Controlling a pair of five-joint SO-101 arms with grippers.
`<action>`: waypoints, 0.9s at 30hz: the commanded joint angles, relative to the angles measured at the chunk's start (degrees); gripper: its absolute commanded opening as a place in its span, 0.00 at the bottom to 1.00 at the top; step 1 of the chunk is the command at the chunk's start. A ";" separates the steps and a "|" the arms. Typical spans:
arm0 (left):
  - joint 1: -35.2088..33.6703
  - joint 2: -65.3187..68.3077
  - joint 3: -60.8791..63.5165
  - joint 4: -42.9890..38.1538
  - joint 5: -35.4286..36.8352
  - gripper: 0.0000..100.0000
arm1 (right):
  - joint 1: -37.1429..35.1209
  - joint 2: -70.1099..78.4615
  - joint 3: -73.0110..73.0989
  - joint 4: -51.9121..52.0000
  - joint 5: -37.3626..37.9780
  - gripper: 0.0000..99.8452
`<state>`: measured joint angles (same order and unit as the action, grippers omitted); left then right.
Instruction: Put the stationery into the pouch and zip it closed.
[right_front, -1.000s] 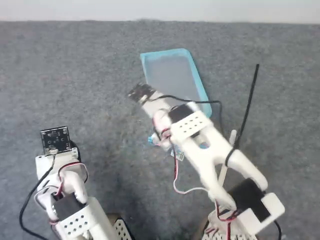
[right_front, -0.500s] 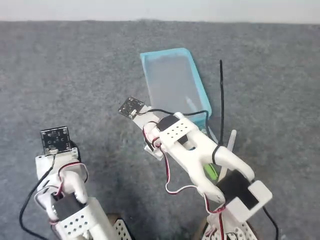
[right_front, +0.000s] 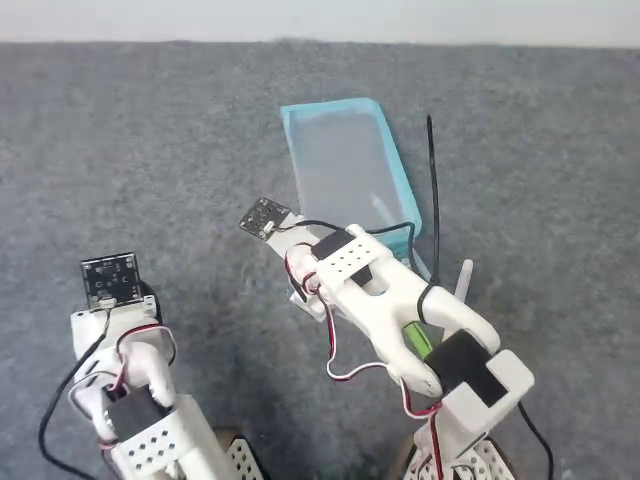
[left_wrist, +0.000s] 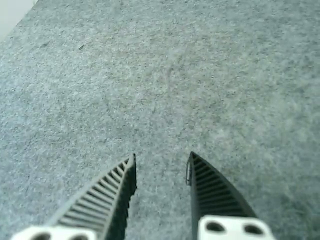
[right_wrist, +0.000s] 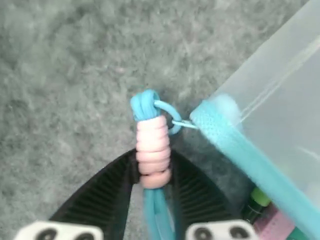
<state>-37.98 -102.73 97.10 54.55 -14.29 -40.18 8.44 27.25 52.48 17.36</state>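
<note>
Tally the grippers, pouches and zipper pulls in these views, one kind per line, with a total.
Grippers: 2 (left gripper, right gripper)
Pouch: 1
Zipper pull: 1
Total: 4

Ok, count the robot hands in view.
2. The left hand is open above the carpet. The right hand is shut on the pink zip pull at a corner of the pouch.
</note>
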 joint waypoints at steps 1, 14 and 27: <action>-0.26 -1.58 -0.57 -0.18 0.70 0.16 | 0.57 -1.45 -2.99 -0.22 -0.70 0.01; 8.35 -1.49 -7.08 6.59 -6.15 0.16 | 6.02 -35.12 3.87 13.58 -0.79 0.01; 29.36 35.96 -36.53 11.08 -4.84 0.28 | 6.02 -70.81 27.25 5.49 -1.23 0.01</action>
<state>-15.91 -81.45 70.29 66.24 -19.47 -34.55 -57.76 54.68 59.78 16.92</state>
